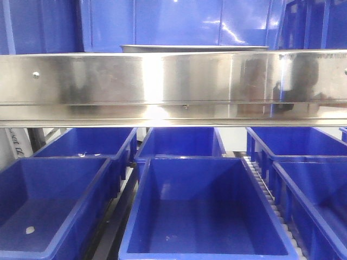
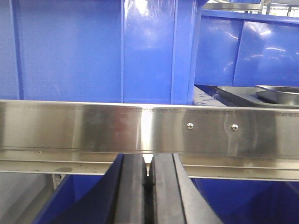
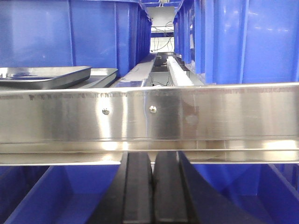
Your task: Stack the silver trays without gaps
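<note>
Both end effectors (image 2: 148, 196) (image 3: 153, 191) clenched, empty, below the steel band (image 1: 173, 81); silver trays (image 3: 46, 77) beyond it.

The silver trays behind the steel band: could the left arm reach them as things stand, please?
Probably not directly. The left gripper sits shut below the steel band, which lies between it and the silver trays; it would likely have to rise over the band first.

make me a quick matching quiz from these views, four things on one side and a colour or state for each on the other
Things:
1. silver trays
2. steel band
3. blue bin
4. left end effector

States:
A. empty, open top, below the band
B. black fingers shut together
C. lying behind the band, one resting in another
D. long, mirror-like, fixed with screws

Pairs: 1-C, 2-D, 3-A, 4-B
</note>
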